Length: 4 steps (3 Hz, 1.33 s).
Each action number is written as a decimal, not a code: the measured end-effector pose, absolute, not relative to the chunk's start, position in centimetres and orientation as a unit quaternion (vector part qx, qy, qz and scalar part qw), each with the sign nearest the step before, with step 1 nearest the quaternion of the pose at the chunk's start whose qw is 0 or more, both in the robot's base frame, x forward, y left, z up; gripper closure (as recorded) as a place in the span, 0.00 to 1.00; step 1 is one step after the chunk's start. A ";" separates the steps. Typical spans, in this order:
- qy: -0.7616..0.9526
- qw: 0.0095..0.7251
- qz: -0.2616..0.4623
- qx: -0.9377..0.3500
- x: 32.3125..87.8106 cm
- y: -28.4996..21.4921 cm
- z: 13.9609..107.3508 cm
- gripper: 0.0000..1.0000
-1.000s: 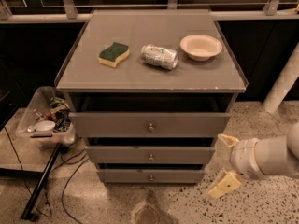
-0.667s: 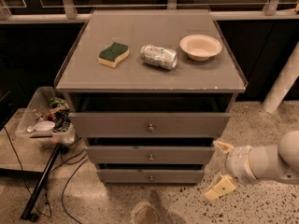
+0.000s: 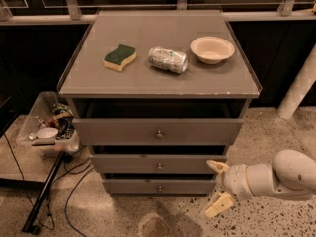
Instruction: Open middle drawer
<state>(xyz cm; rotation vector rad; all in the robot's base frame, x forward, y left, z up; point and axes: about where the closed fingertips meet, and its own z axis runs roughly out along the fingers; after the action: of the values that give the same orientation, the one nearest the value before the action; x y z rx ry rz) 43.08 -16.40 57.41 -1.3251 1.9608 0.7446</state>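
jaws apart, holding nothing: gripper (image 3: 217,185) sits low by the floor, just off the cabinet's right front corner, level with the two lower drawers, with one finger above the other. arm (image 3: 276,177) comes in from the right edge. cabinet (image 3: 148,80) is grey with three drawers, and on top are a sponge (image 3: 120,57), a crushed can (image 3: 168,59) and a bowl (image 3: 212,49). middle drawer (image 3: 133,164) is the shallow grey front between the taller top drawer (image 3: 118,131) and the bottom drawer (image 3: 128,186). it looks not yet pulled out, with its small round knob (image 3: 159,166) at centre, well to the left of the gripper. upper fingertip is near the drawer's right end; can't tell if it touches. judgement: this is the approach step, nothing gripped yet. to do it well, move the gripper left along the drawer front and bring it level with the knob. stay below the top drawer, which overhangs a bit. bracket the knob with one finger on each side, close squarely on it, then pull straight out from the front. risks: the knob is small and smooth so it could slip, the bottom drawer's knob sits right under it and could be taken by mistake, and an angled pull could jam the drawer.
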 end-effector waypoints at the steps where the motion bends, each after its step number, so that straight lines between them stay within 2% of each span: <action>1: 0.748 0.324 0.284 -0.505 43.1 -16.4 57.4 0.00; 2: 0.760 0.322 0.268 -0.497 42.4 -16.4 57.7 0.00; 4: 0.747 0.403 0.250 -0.466 46.3 -14.7 54.5 0.00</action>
<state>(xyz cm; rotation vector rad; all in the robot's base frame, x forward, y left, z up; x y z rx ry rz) 46.29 -14.65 54.47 -1.1765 1.8876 0.6321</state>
